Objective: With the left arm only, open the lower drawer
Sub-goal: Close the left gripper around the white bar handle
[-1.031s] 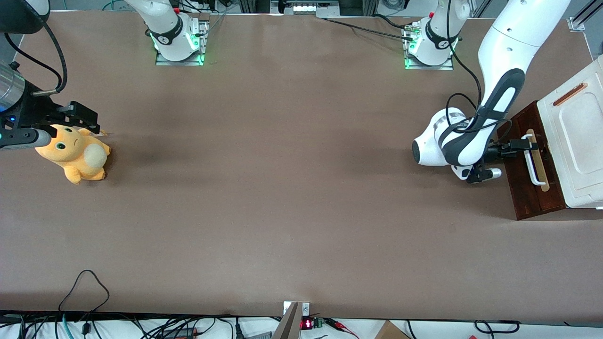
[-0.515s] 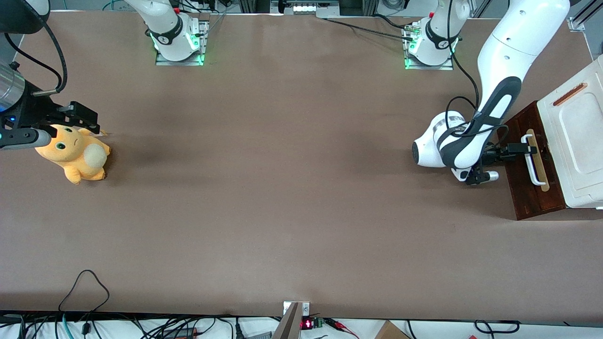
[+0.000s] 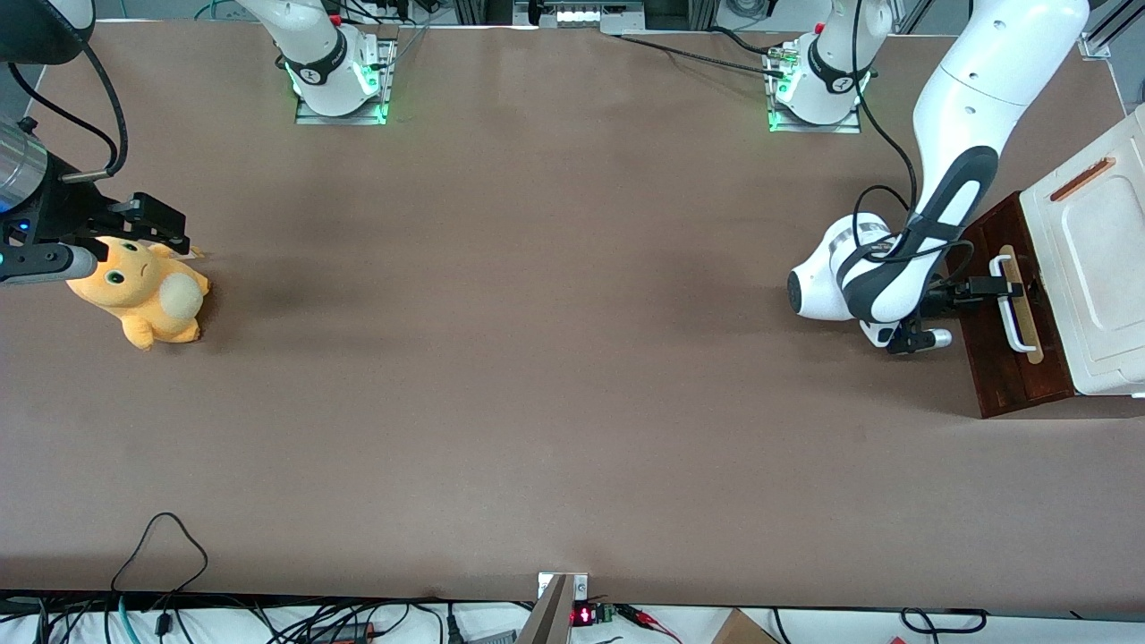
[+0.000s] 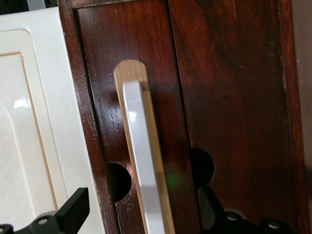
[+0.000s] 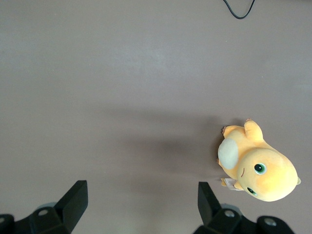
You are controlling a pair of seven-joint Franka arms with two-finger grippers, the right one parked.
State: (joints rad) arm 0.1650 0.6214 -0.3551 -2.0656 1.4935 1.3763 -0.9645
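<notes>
The lower drawer (image 3: 1000,362) is a dark reddish-brown wooden front at the working arm's end of the table, with a white bar handle (image 3: 1017,315) on a pale wood strip. It looks pushed in under the white panel (image 3: 1096,268). The glossy white left arm (image 3: 953,134) reaches down to it. My gripper (image 3: 995,288) stands open at the end of the handle farther from the front camera. In the left wrist view the gripper (image 4: 141,197) straddles the handle (image 4: 139,146), one black fingertip (image 4: 73,208) over the white panel (image 4: 34,122), the other over the drawer front (image 4: 229,97), neither touching the bar.
The white panel carries a small copper-coloured handle (image 3: 1082,179). A yellow plush toy (image 3: 143,291) lies toward the parked arm's end of the table. Two arm bases (image 3: 814,89) stand at the edge farthest from the front camera. A black cable (image 3: 161,546) loops at the near edge.
My gripper has slid a little along the handle toward the front camera and settled around the bar. The drawer has not moved.
</notes>
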